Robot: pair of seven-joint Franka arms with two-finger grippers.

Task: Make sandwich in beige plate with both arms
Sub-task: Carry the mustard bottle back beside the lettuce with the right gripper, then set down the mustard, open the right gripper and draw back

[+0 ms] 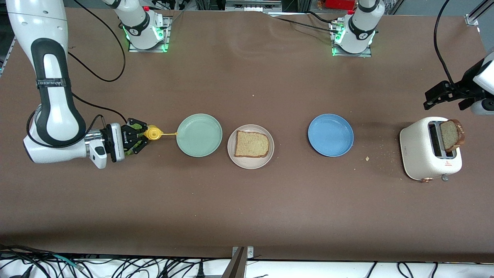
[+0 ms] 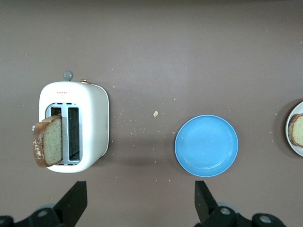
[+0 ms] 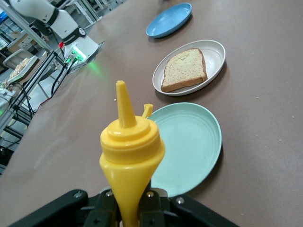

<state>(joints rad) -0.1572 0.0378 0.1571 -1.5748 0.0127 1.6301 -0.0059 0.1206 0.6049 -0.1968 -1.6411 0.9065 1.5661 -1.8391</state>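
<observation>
right gripper [image 1: 143, 138] clamped on mustard bottle [image 1: 153, 133], beside mint plate [image 1: 199, 135] | bread slice [image 1: 251, 144] on beige plate [image 1: 251, 161], well apart | left gripper [image 1: 442, 94] open over toaster [image 1: 422, 154]

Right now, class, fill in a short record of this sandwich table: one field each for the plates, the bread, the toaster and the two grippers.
beige plate: between the other two plates, holding one bread slice
mint-green plate: bare, toward the right arm's end
blue plate: bare, toward the left arm's end
toaster: white, second bread slice standing up out of a slot
right gripper: shut on yellow squeeze bottle, nozzle pointing up
left gripper: open, above the table near the toaster, holding nothing
</observation>
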